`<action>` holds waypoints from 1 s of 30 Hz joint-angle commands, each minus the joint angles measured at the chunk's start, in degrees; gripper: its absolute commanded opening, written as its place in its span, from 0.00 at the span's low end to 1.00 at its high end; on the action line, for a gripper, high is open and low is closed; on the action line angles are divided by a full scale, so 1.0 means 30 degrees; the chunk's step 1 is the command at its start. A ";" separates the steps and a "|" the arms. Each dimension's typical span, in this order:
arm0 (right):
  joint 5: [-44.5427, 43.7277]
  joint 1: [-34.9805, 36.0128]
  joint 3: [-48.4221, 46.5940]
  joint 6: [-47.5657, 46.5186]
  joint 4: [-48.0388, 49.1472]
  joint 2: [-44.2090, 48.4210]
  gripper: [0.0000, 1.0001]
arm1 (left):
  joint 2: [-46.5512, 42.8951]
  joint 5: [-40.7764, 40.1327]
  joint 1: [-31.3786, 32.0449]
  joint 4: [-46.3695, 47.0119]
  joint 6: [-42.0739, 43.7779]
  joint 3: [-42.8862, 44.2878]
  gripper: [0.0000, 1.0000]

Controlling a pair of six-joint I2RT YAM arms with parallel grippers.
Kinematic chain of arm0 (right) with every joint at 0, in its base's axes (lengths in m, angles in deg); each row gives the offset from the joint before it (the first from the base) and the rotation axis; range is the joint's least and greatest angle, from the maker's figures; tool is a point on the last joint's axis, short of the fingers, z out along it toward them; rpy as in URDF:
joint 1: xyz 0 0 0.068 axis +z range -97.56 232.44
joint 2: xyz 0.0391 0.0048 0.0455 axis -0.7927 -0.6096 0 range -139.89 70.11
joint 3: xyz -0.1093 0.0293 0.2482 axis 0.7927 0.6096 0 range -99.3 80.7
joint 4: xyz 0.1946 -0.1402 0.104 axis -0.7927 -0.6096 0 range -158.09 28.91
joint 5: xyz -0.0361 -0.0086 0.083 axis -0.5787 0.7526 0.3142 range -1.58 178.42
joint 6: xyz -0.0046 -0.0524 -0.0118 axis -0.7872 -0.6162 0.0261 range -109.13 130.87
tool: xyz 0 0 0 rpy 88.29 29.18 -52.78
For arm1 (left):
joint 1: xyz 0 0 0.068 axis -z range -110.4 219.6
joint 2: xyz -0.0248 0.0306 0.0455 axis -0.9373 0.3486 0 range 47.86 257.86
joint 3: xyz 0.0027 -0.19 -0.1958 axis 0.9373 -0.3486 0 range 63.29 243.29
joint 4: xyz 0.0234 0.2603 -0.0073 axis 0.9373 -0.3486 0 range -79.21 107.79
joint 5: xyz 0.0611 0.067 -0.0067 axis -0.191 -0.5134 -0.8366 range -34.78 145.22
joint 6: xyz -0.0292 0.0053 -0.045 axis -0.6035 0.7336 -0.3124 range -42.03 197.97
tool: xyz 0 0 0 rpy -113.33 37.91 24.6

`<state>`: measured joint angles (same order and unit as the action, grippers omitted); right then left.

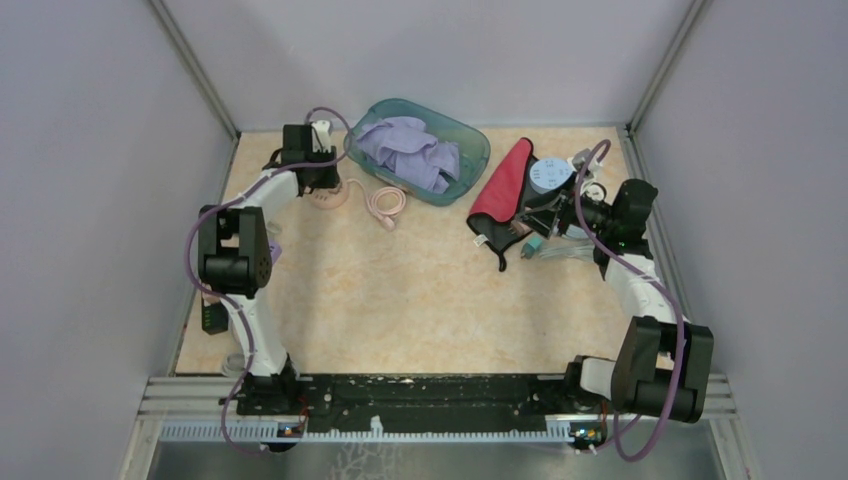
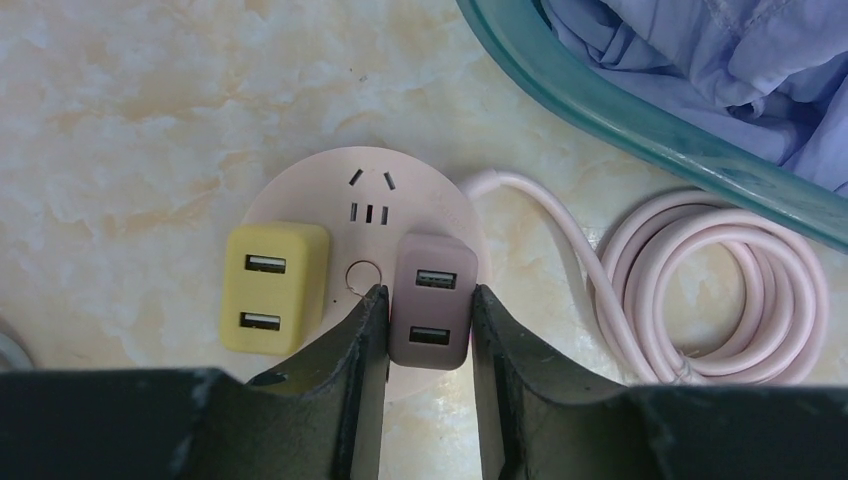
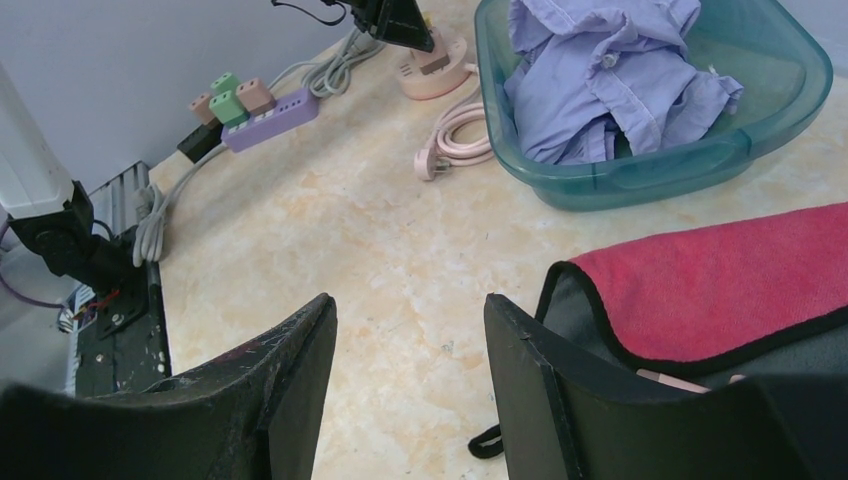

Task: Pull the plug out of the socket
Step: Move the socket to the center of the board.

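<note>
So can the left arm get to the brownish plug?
Probably yes. The left pincer sits around the brownish plug, one finger tight against each side. The yellow plug beside it is out of the way.

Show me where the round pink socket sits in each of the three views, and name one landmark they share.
Top external: socket at upper left, left of the teal tub.
Left wrist: socket at centre, its mauve plug flanked by the left hand; tub at upper right.
Right wrist: socket small at top centre, left of the tub.
Shared landmark: the teal tub.
</note>
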<state>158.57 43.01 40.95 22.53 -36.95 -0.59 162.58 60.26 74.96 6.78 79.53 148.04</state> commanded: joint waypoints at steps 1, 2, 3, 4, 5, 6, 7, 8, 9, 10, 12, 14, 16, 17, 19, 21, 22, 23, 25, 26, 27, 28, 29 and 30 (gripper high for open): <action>0.0201 0.0214 -0.0257 -0.0517 0.0481 -0.0025 0.56 | 0.0235 0.0247 0.0035 -0.0382 -0.0041 0.0661 0.28; 0.0219 0.0214 -0.0257 -0.0510 0.0497 -0.0023 0.56 | 0.0214 0.0253 0.0036 -0.0430 -0.0011 0.0680 0.22; 0.0243 0.0214 -0.0261 -0.0517 0.0459 -0.0012 0.56 | 0.0160 0.0254 0.0043 -0.0481 0.0026 0.0715 0.16; 0.0246 0.0214 -0.0283 -0.0518 0.0436 -0.0018 0.56 | 0.0051 0.0273 0.0063 -0.0527 0.0078 0.0723 0.11; 0.0239 0.0214 -0.0300 -0.0532 0.0422 0.0003 0.56 | -0.0072 0.0443 0.0072 -0.0551 0.0224 0.0677 0.05; 0.0265 0.0214 -0.0314 -0.0519 0.0411 0.0024 0.56 | -0.0286 0.0531 0.0103 -0.0613 0.0261 0.0627 0.03; 0.0289 0.0199 -0.0330 -0.0518 0.0356 0.0038 0.56 | -0.0488 0.0567 0.0140 -0.0675 0.0236 0.0504 0.01; 0.0296 0.0216 -0.0358 -0.0518 0.0320 0.0073 0.56 | -0.0828 0.0513 0.0221 -0.0702 0.0226 0.0279 0.00; 0.0290 0.0214 -0.0372 -0.0496 0.0319 0.0132 0.56 | -0.1248 0.0345 0.0382 -0.0683 0.0272 -0.0067 0.00; 0.0311 0.0229 -0.0396 -0.0453 0.0330 0.0194 0.56 | -0.1648 0.0115 0.0596 -0.0678 0.0311 -0.0447 0.00; 0.0361 0.0227 -0.0403 -0.0318 0.0424 0.0307 0.56 | -0.2438 -0.0902 0.1208 -0.0965 0.0392 -0.1123 0.00; 0.0417 0.0211 -0.0403 -0.0068 0.0638 0.0427 0.56 | -0.2961 -0.2366 0.2071 -0.1633 0.0010 -0.1613 0.00; 0.0492 0.0210 -0.0404 0.0154 0.0830 0.0573 0.56 | -0.3074 -0.3003 0.2568 -0.3357 -0.1062 -0.1466 0.00; 0.0515 0.0239 -0.0404 0.0218 0.0885 0.0634 0.56 | -0.3180 -0.2962 0.2729 -0.4413 -0.1680 -0.1373 0.00; 0.0562 0.0273 -0.0409 0.0391 0.0996 0.0733 0.56 | -0.3845 -0.1932 0.3020 -0.5484 -0.2904 -0.1909 0.00; 0.0623 0.0300 -0.0421 0.0590 0.1154 0.0891 0.56 | -0.5232 -0.0748 0.3414 -0.5048 -0.3778 -0.3617 0.00; 0.0638 0.0320 -0.0424 0.0657 0.1215 0.0970 0.56 | -0.6156 -0.0369 0.3663 -0.4504 -0.4151 -0.4773 0.00; 0.0666 0.0301 -0.0406 0.0717 0.1244 0.1043 0.56 | -0.7015 -0.0073 0.3950 -0.3949 -0.4465 -0.5837 0.00; 0.0684 0.0328 -0.0381 0.0791 0.1359 0.1186 0.56 | -0.8908 0.0575 0.4510 -0.3129 -0.5096 -0.7971 0.00; 0.0679 0.0345 -0.0349 0.0875 0.1456 0.1209 0.56 | -0.9857 0.0983 0.4880 -0.2634 -0.5370 -0.8990 0.00; 0.0696 0.0384 -0.0345 0.0922 0.1520 0.1219 0.56 | -1.0807 0.1532 0.5289 -0.1873 -0.5588 -1.0099 0.00; 0.0722 0.0457 -0.0345 0.0922 0.1531 0.1224 0.56 | -1.1709 0.1677 0.5743 -0.1302 -0.5904 -1.1098 0.00; 0.0713 0.0512 -0.0345 0.0918 0.1537 0.1199 0.56 | -1.2573 0.1802 0.6294 -0.0831 -0.6240 -1.1948 0.00; 0.0730 0.0574 -0.0345 0.0892 0.1548 0.1174 0.56 | -1.3230 0.1865 0.7019 -0.0450 -0.6553 -1.2754 0.00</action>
<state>159.40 43.71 40.95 24.95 -35.82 1.38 130.88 60.33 90.53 -2.31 65.15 116.87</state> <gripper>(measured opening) 0.563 0.365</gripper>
